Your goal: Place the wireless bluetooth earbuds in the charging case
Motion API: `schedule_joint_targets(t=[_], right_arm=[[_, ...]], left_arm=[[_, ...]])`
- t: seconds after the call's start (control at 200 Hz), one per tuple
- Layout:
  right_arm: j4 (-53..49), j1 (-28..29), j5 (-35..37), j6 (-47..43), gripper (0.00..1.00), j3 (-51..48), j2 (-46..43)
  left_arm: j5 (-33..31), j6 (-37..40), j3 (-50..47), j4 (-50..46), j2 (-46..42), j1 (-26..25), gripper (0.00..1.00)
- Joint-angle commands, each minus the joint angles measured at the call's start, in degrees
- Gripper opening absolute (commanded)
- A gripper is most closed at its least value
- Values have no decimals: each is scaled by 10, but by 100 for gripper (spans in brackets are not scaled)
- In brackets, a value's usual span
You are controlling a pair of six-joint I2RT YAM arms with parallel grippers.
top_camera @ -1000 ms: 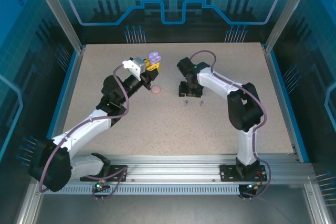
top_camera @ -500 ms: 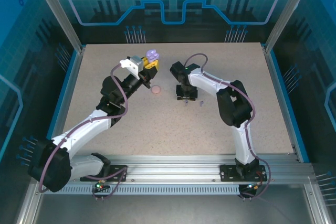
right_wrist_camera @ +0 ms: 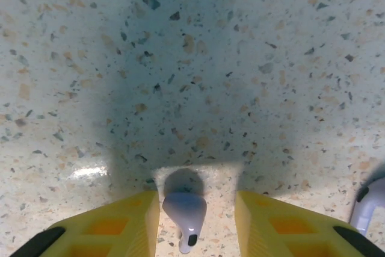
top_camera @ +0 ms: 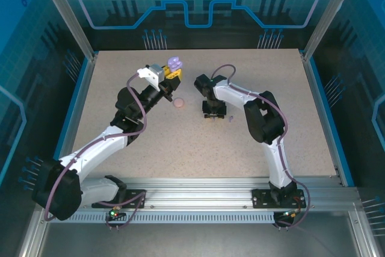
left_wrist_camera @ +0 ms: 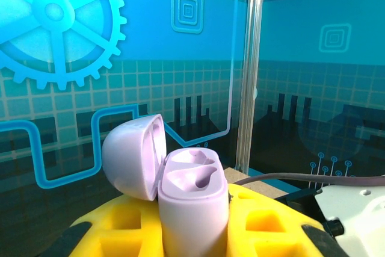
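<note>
My left gripper is raised above the table's far middle, shut on the purple charging case. In the left wrist view the case stands upright between the yellow fingers, its lid hinged open to the left and both sockets empty. My right gripper is down at the table, open, straddling a purplish-grey earbud. That earbud lies on the table close to the left finger, with a gap to the right finger. A second earbud lies just right of the gripper, also seen from above.
A small pink disc lies on the speckled table between the two grippers. Blue walls and aluminium posts enclose the table.
The right gripper came down over one earbud, its jaws narrowing around it. The left gripper with the case barely moved.
</note>
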Motion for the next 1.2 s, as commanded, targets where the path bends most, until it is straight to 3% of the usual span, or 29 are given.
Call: schedule_joint_targets(t=[0.0,0.615,0.89,1.196], right_arm=[[-17,3,10,9,37,18,12],[-7,-5,-6,23,30,22,27],[-5,-7,-12,23,19,25,30],[77,-5,-11,-16,13,-44,-35]], left_arm=[[0,7,19,8,-14,-4,0],[6,8,21,7,-6,-5,0],[9,10,22,7,-5,-5,0],[18,8,23,4,-6,-9,0]])
